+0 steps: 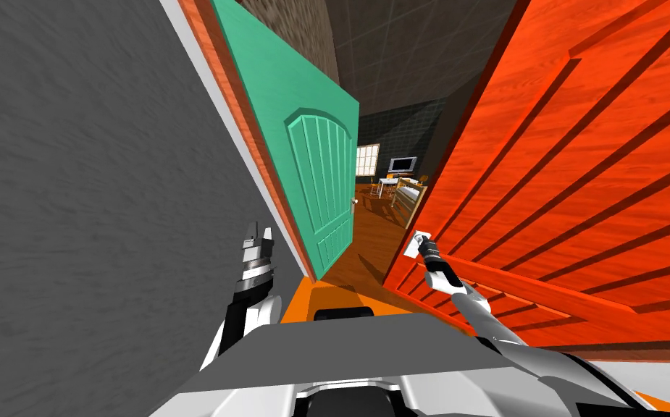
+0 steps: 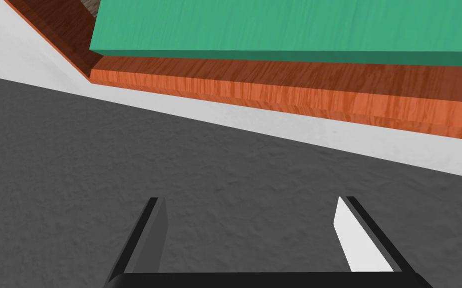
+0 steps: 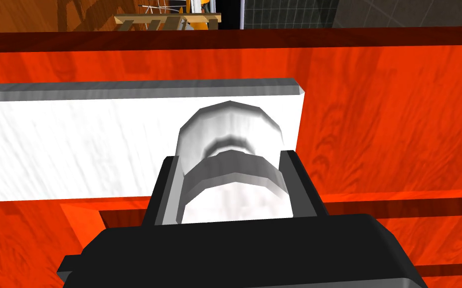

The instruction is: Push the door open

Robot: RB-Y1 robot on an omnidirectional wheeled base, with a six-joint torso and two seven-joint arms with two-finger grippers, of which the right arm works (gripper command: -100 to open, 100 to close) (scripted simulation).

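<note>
The red-orange panelled door (image 1: 558,166) stands at my right, swung partly open. Near its free edge sit a white handle plate (image 3: 75,145) and a rounded white knob (image 3: 230,135). My right gripper (image 1: 426,248) reaches to that knob. In the right wrist view the right gripper (image 3: 230,170) is shut on the knob, with its fingers (image 3: 167,190) pressing the knob's sides. My left gripper (image 1: 257,235) hangs by the dark grey wall (image 1: 72,217). The left gripper (image 2: 249,200) is open with nothing between its fingers.
A green door (image 1: 311,159) stands open on the left in an orange wooden frame (image 2: 299,85) with white trim. Between the two doors a wooden floor (image 1: 369,246) leads to a far room with a window (image 1: 367,159), a screen and small tables.
</note>
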